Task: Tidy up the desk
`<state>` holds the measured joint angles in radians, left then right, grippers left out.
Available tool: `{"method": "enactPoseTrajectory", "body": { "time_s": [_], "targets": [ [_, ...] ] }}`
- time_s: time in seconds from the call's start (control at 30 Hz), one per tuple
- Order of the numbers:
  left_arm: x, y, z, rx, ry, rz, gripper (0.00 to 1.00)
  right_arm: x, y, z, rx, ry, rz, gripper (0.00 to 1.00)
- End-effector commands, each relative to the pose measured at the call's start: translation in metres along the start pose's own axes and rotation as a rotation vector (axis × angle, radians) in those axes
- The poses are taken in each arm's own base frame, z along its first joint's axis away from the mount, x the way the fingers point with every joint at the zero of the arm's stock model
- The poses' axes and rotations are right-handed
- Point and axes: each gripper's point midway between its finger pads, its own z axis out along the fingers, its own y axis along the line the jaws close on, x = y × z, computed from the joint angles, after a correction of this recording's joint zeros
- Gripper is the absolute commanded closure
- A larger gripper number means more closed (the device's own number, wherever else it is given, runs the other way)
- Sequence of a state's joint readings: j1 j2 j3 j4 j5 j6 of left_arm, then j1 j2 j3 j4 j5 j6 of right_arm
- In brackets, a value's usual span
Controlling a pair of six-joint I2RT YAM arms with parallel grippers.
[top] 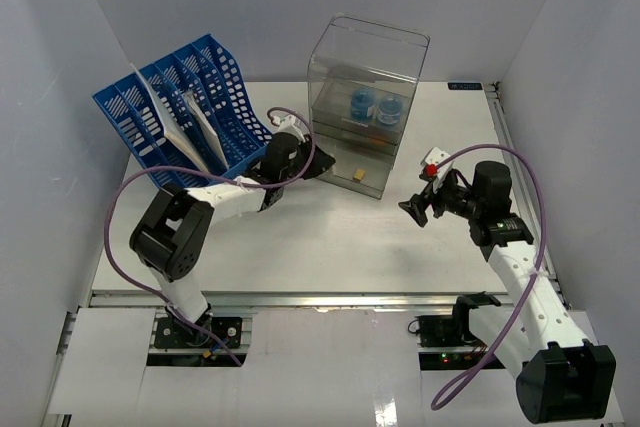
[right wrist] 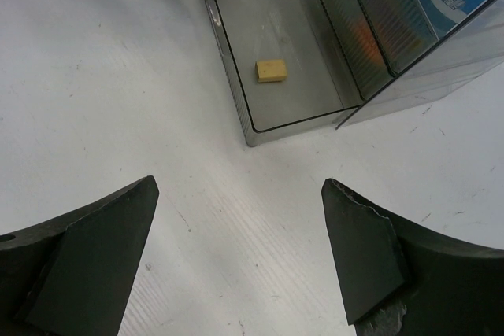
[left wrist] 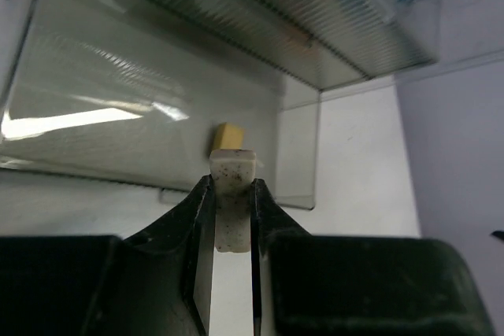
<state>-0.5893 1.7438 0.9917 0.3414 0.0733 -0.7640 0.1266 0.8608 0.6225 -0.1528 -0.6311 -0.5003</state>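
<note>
Pinches a small off-white speckled block (left wrist: 234, 167) tight between the fingers of the left gripper (left wrist: 232, 194), with the block's top poking out past the fingertips. Holds it right at the rim of an open bottom drawer (left wrist: 118, 131) of smoky clear plastic; cannot tell whether block and rim touch. Shows a yellow block (left wrist: 228, 134) lying flat on the drawer floor, just behind the held piece in the left wrist view. Places that drawer at the foot of a clear plastic drawer box (top: 368, 57), pulled out toward the arms. Reveals two blue tubs (top: 363, 103) side by side in a compartment higher up in the box.

Spreads the right gripper (right wrist: 236, 257) wide, jaws well apart with nothing between them. Hangs it above the desk (top: 330, 242), to the right of the box, apart from it and aimed toward the open drawer. Catches, in the right wrist view, the yellow block alone on the drawer floor and the off-white block at the top edge, by a drawer corner.

Lays the desk out as a flat white tabletop under both arms, with pale walls around it and a metal rail along its front edge. Sets a blue slotted file rack (top: 185, 107) at the back left of the desk, left of the box, tilted backward, with white sheets (top: 200, 127) standing in its slots. Trails a purple cable (top: 125, 207) along each arm.
</note>
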Motion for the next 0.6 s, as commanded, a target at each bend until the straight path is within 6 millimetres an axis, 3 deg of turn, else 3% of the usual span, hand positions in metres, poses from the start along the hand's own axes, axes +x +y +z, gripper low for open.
{"method": "enactPoseTrajectory", "body": {
  "time_s": [0.0,0.13,0.23,0.43,0.57],
  "targets": [
    [-0.042,-0.046,0.027,0.145,-0.112,-0.183,0.73,-0.005,-0.005,-0.001,0.025,-0.030,-0.036,0.09],
    [-0.045,-0.050,0.045,0.160,-0.100,-0.168,0.59,-0.003,-0.005,-0.001,0.024,-0.028,-0.069,0.09],
    [-0.048,-0.053,0.045,0.169,-0.102,-0.136,0.46,0.000,0.008,0.001,-0.046,-0.051,-0.119,0.09],
    [-0.057,-0.061,0.025,0.193,-0.134,-0.036,0.33,0.001,0.055,-0.001,-0.305,-0.147,-0.263,0.06],
    [-0.059,-0.087,0.001,0.310,-0.119,0.117,0.32,0.006,0.064,0.004,-0.400,-0.172,-0.374,0.02]
  ]
}}
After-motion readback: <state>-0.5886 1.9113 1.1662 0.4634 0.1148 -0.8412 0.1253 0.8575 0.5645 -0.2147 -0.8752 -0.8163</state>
